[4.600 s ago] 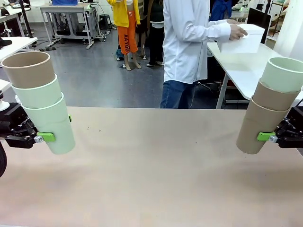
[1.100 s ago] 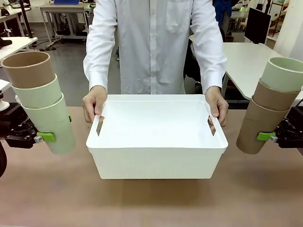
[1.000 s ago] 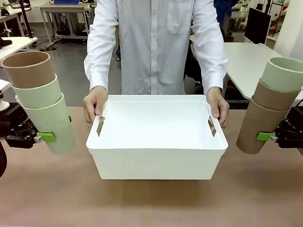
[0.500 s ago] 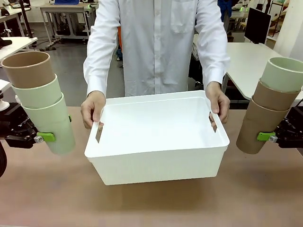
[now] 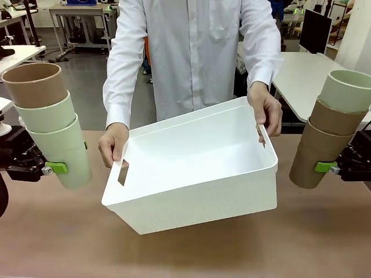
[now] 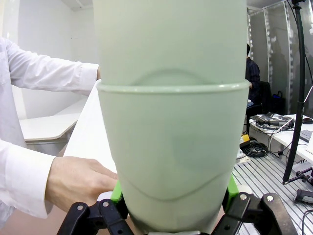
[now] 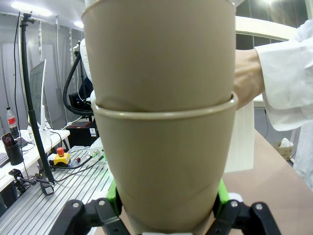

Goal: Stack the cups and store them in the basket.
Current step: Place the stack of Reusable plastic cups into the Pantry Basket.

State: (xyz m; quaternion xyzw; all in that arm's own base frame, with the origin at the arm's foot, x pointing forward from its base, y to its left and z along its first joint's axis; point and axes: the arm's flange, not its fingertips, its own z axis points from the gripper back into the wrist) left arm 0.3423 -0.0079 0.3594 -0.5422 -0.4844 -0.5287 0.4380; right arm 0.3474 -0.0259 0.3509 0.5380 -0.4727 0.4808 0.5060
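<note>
At the left edge my left gripper (image 5: 64, 165) is shut on a stack of cups (image 5: 58, 139): two mint green ones with a tan one (image 5: 36, 84) on top. In the left wrist view the mint stack (image 6: 171, 147) rises between green pads. My right gripper (image 5: 324, 167) at the right edge is shut on another stack (image 5: 324, 142): two tan cups with a mint one (image 5: 346, 90) on top; it stands close in the right wrist view (image 7: 161, 166). A person's two hands hold the white basket (image 5: 191, 191) tilted over the table's middle, its right side raised.
The tan table (image 5: 174, 255) spreads below the basket. The person in a white shirt (image 5: 191, 52) stands at the far side, with a hand (image 5: 113, 145) on the left rim and the other hand (image 5: 266, 110) on the right rim. A white table (image 5: 301, 75) stands behind right.
The person brought the basket over to the table's middle, then tilted it, right side up. Both arms and their stacks stayed still.
</note>
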